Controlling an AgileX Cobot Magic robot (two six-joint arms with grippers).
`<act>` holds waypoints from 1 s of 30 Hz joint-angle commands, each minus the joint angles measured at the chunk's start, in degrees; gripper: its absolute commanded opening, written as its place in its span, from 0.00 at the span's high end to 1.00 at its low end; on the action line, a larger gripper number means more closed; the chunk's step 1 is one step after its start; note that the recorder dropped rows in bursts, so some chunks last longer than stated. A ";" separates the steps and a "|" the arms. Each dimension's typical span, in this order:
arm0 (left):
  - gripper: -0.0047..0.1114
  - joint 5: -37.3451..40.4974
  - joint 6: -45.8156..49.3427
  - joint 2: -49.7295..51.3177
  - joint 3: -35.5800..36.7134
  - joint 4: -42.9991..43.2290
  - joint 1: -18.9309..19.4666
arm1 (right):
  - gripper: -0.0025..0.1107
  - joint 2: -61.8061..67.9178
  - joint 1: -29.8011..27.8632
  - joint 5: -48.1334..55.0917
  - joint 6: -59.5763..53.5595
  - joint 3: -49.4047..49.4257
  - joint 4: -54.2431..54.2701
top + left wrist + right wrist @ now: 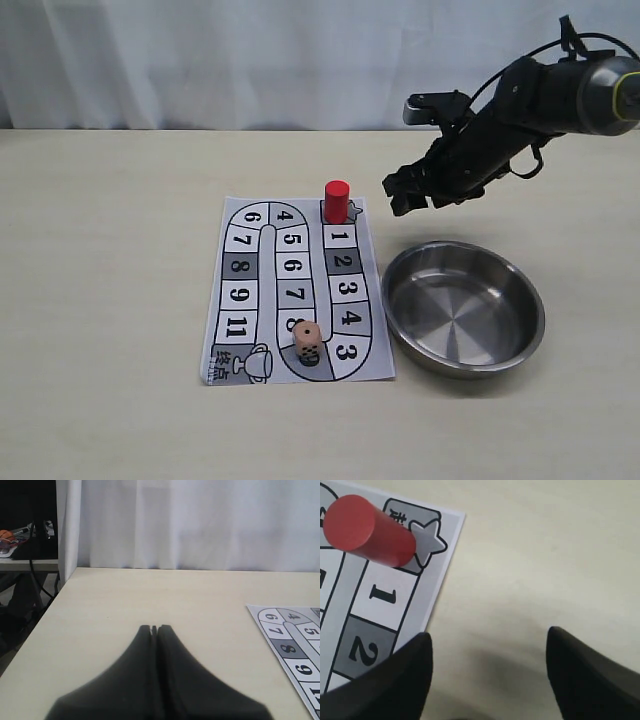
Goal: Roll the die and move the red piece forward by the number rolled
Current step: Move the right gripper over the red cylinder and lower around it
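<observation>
The red piece [337,201] [367,530] stands upright on the starred start square at the top right of the paper game board [240,300] [435,587]. The die [307,342] rests on the board's lower curve, tan with black pips. My right gripper [410,190] [487,640] hovers open just right of the red piece, above bare table, with nothing between its fingers. My left gripper [154,628] is shut and empty over the table's left side; it does not show in the exterior view.
A steel bowl [515,345] sits on the table right of the board, empty. The board's left edge [295,650] shows in the left wrist view. A white curtain [250,60] hangs behind the table. The table's left edge [45,615] drops to a cluttered area.
</observation>
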 commanded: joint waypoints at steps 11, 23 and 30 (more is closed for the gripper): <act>0.96 -0.72 -0.16 -0.02 0.11 -0.21 -0.54 | 0.44 -5.14 -0.06 3.26 -2.30 -0.13 3.39; 0.96 -0.72 -0.16 -0.02 0.11 -0.21 -0.54 | 0.31 -5.19 4.28 0.60 -9.01 -0.13 12.62; 0.96 -0.74 -0.16 -0.02 0.11 -0.21 -0.54 | 0.32 -4.22 9.75 -11.69 -0.73 -0.13 2.84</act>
